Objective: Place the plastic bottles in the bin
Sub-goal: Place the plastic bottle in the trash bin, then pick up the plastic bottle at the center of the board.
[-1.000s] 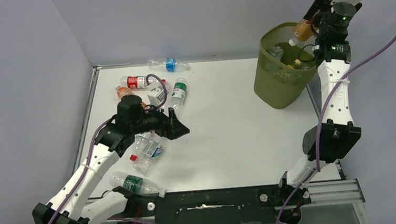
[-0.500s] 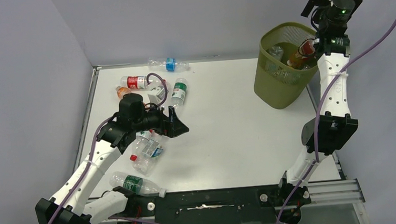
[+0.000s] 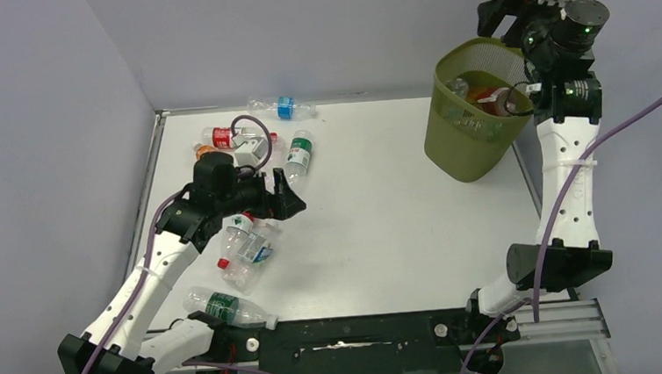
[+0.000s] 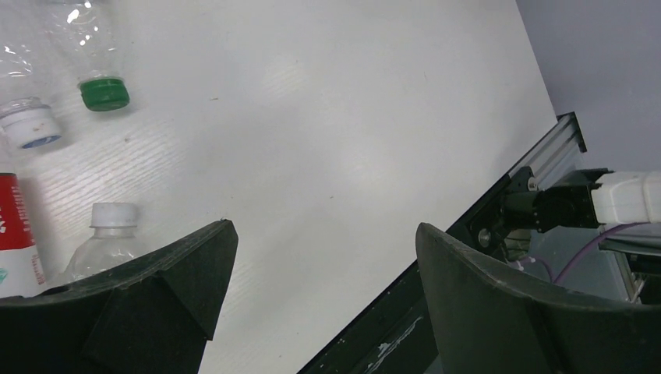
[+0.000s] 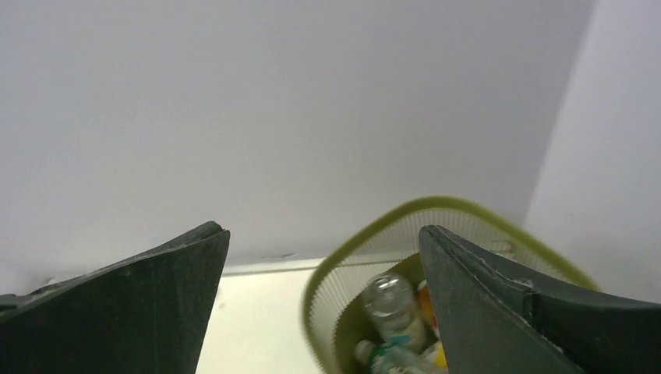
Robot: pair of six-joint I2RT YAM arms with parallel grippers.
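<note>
The olive-green bin (image 3: 463, 142) stands at the far right; several plastic bottles lie inside it, an orange one (image 3: 493, 99) on top. My right gripper (image 3: 505, 12) is open and empty, just above the bin's far rim. Its wrist view looks down at the bin's rim (image 5: 366, 231) and a clear bottle (image 5: 387, 298) inside. My left gripper (image 3: 291, 198) is open and empty, well above the table beside a cluster of clear bottles (image 3: 245, 248). The left wrist view shows the open gripper (image 4: 323, 234) over bare table, with bottle caps (image 4: 104, 94) at the left.
Loose bottles on the left half: blue-label (image 3: 284, 108) at the far edge, red-label (image 3: 228, 138), orange (image 3: 205, 150), green-label (image 3: 299, 154), another green-label (image 3: 227, 307) near the front edge. Grey walls stand at left and back. A black rail (image 3: 347, 335) runs along the front.
The right gripper let go of the orange bottle, which dropped into the bin, and the gripper rose and swung back. The left gripper drew back slightly to the left.
</note>
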